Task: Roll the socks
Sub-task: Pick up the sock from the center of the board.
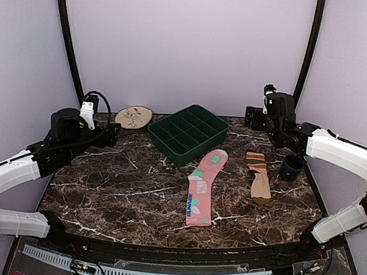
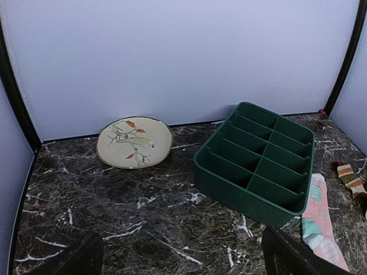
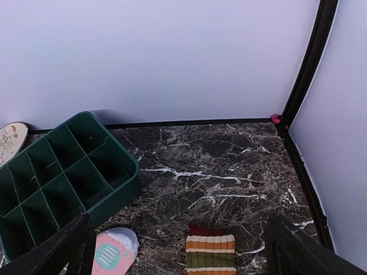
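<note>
Flat pink sock (image 1: 202, 187) (tan sock (image 1: 259, 180) ribbed)

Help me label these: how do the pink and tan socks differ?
The pink sock is longer than the tan sock. The pink one carries mint-green patterns and a blue band; the tan one has an orange-brown striped cuff. The pink sock lies by the green tray, the tan sock by the dark cup. Both lie flat, unrolled.
</note>
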